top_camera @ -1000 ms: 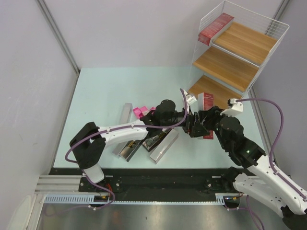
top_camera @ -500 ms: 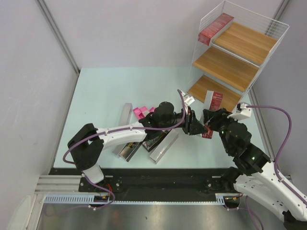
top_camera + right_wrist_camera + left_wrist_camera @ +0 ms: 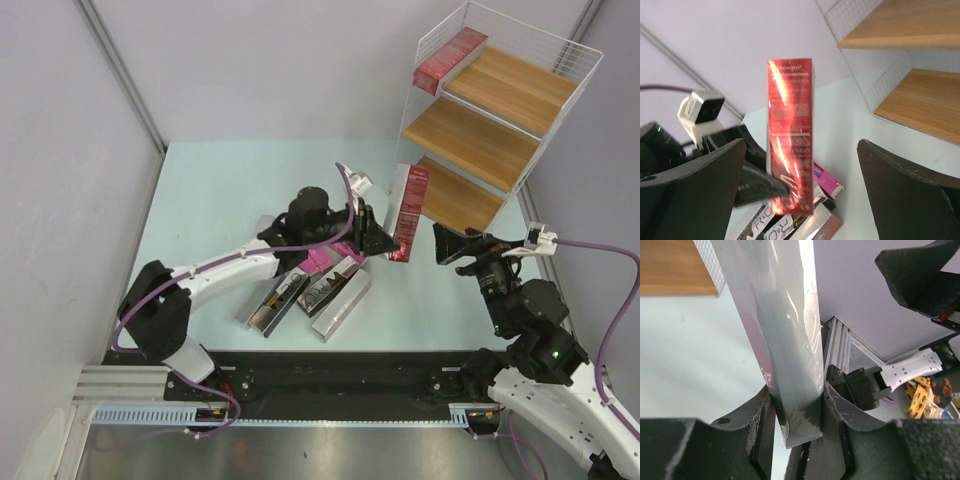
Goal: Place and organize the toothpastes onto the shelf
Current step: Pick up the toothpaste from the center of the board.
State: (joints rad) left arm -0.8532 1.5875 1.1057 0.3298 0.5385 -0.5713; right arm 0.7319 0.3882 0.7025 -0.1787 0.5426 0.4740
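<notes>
Near the middle of the top view, the left gripper (image 3: 387, 245) is clamped on the lower end of a long dark red rectangular cardboard carton (image 3: 410, 205). The carton stands nearly upright over the pale green table (image 3: 220, 200), just in front of the lowest board of the tall white wire-frame shelf (image 3: 480, 135), whose three light-brown wooden boards fill the upper right. In the left wrist view both fingers (image 3: 832, 415) press flat against the carton's sides, and its pale silvery side shows there. The right gripper (image 3: 444, 245), just right of the carton in the frame, has its jaws spread wide and holds nothing. In the right wrist view the carton stands apart from its fingers (image 3: 695, 195). A second dark red carton (image 3: 450, 58) lies on the top board's left end. Silver-grey cartons (image 3: 340, 300) and a bright pink carton (image 3: 318, 262) lie on the table at lower centre, beneath the left arm.
</notes>
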